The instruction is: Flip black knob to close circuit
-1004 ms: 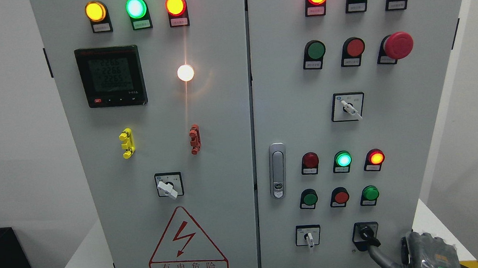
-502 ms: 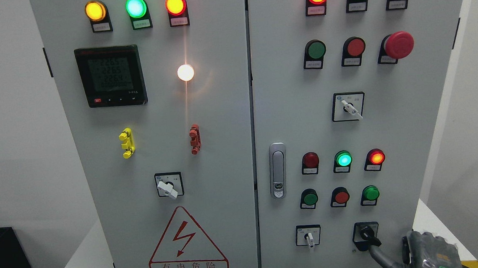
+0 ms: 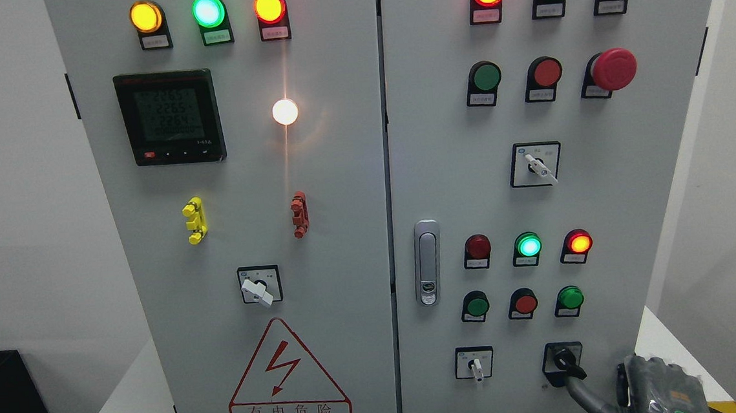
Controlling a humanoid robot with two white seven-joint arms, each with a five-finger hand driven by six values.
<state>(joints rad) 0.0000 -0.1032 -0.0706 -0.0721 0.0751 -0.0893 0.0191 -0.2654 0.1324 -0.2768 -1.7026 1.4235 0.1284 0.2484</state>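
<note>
Black knob (image 3: 565,362) at lower right looks unmoved, right hand (image 3: 658,388) still touching it by 1 extended finger, grasping nothing.

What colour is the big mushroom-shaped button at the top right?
Red button, seen in the head view.

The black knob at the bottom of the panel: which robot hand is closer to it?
Right. The right hand sits just below and right of the black knob, one finger reaching up to it. The left hand is not in view.
</note>
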